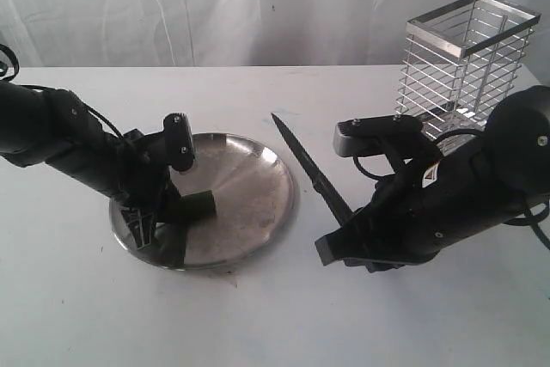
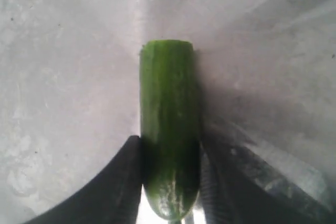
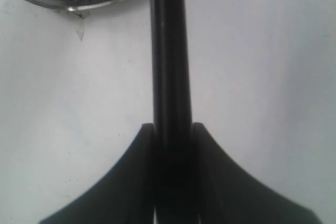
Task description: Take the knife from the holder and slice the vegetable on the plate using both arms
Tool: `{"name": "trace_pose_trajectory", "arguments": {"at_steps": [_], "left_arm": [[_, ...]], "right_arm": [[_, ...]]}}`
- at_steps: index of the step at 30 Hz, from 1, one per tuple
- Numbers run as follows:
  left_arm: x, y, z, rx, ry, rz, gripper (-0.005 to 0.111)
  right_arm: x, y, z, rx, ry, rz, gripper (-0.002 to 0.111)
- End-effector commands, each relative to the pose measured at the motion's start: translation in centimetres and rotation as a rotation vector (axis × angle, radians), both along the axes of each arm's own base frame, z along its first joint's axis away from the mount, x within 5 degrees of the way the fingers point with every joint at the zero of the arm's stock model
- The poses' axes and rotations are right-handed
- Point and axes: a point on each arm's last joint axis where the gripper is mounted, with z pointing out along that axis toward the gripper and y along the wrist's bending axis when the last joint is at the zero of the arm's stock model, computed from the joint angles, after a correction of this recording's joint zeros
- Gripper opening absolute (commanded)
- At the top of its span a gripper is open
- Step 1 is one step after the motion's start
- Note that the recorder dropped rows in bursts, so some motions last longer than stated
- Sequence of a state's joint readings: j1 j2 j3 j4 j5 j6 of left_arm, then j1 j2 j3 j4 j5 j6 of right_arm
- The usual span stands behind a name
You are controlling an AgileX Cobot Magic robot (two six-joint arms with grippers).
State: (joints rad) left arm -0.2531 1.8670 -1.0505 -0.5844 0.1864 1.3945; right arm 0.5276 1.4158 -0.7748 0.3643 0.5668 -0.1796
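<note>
The vegetable (image 2: 169,124) is found lying on the left part of the plate (image 1: 273,180), a short dark green stub with one flat end and one rounded end (looks more like a cucumber chunk than anything else, tbh). It's straddled by the left gripper (image 2: 169,145), whose fingers (image 2: 123,182) are seen pressed against both flanks near the rounded end, so it's judged to be pinched, with the jaws roughly as wide as the stub is thick. It'd be expected to handle light and fairly firm, but the skin looks glossy and the body is round, so rolling or squirting out under a blade is probably the thing to be watched. The rounded end seems the right place for it to be held, since the flat end is left sticking out free for slicing. Moving outward, the knife (image 1: 308,165) is clamped tight by its black handle in the right gripper (image 3: 172,127), jaws nearly closed, and is held over the white table (image 1: 258,315) just right of the plate rim, tip angled up and away. The wire holder (image 1: 464,49) is left standing well behind the right arm.
</note>
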Motion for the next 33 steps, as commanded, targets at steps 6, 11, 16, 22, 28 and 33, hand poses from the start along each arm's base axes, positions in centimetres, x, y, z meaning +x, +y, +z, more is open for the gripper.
{"name": "trace_pose_trajectory", "arguments": {"at_steps": [6,11,16,22,28,33], "left_arm": [[0.3,-0.3,-0.4,-0.140,0.060,0.191,0.000],[1.4,-0.8,0.6,-0.221,0.069,0.267,0.000],[1.5,-0.9,0.7,-0.208,0.062,0.225,0.005],[1.3,-1.0,0.6,-0.212,0.078,0.211,0.037],[1.3,-1.0,0.7,-0.231,0.086,0.230,0.054],[1.2,-1.1,2.0,-0.251,0.059,0.229,0.054]], "right_arm": [[0.1,0.0,0.4,0.010,-0.019,-0.005,0.000],[0.0,0.0,0.3,0.005,-0.005,-0.001,0.000],[0.0,0.0,0.3,0.005,-0.005,-0.001,0.000],[-0.1,0.0,0.3,0.004,-0.001,0.001,0.000],[-0.1,0.0,0.3,0.003,0.001,0.001,0.000],[-0.1,0.0,0.3,0.002,0.002,0.003,0.000]]}}
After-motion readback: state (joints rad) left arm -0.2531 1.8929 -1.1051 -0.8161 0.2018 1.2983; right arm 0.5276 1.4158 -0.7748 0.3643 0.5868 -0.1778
